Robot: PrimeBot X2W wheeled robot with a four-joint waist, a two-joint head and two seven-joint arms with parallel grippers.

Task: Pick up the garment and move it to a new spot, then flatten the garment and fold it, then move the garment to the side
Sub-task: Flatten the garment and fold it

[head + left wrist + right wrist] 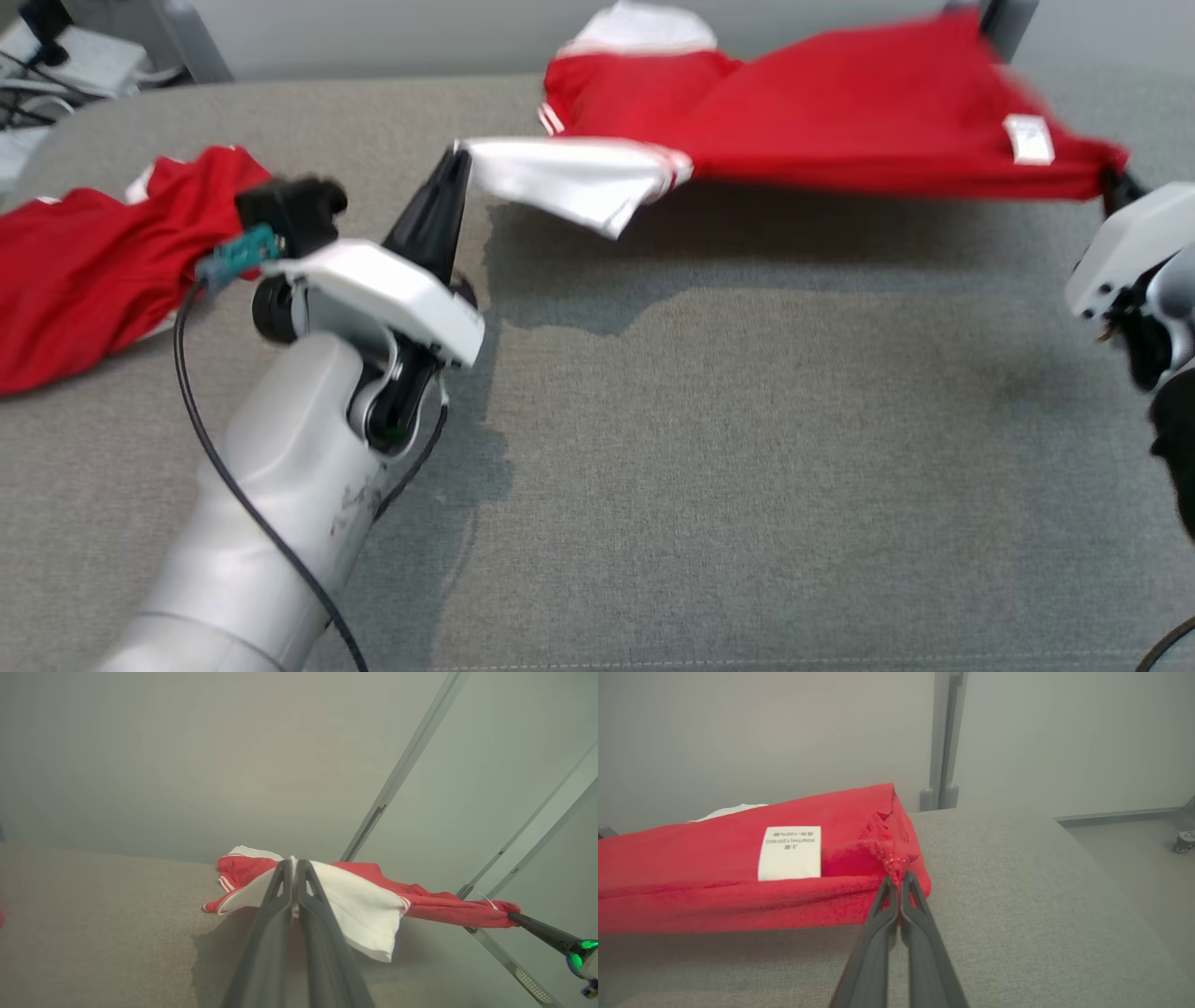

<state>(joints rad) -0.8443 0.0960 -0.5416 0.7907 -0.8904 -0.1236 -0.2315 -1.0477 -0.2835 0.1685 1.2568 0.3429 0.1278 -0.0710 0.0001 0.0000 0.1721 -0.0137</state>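
Where the pale forearm climbs from seven o'clock in the head view, the left gripper (456, 170) ends with its dark fingers pressed together on the corner of a white sleeve (569, 177); at three o'clock the right gripper (1113, 187) is likewise clamped, its fingers pinched on a bunched red corner, which its own wrist view shows plainly; between the two the garment (840, 112) hangs stretched, lifted off the cushion with its shadow beneath, its long axis running nine to three o'clock, from one set of fingers straight across to the other; the cloth lies beyond both sets of fingertips, toward twelve, and neither arm looks clearly nearer to it, so I judge that any laying-down turns on both arms lowering together and keeping that line taut; a white label (1027, 138) sits near the right-hand corner; the surface (747, 420) is grey woven upholstery; a second red garment (84, 261) lies crumpled at nine o'clock, well apart; farther off, a pale wall (761, 732) and a grey metal post (943, 742) close the room at twelve.
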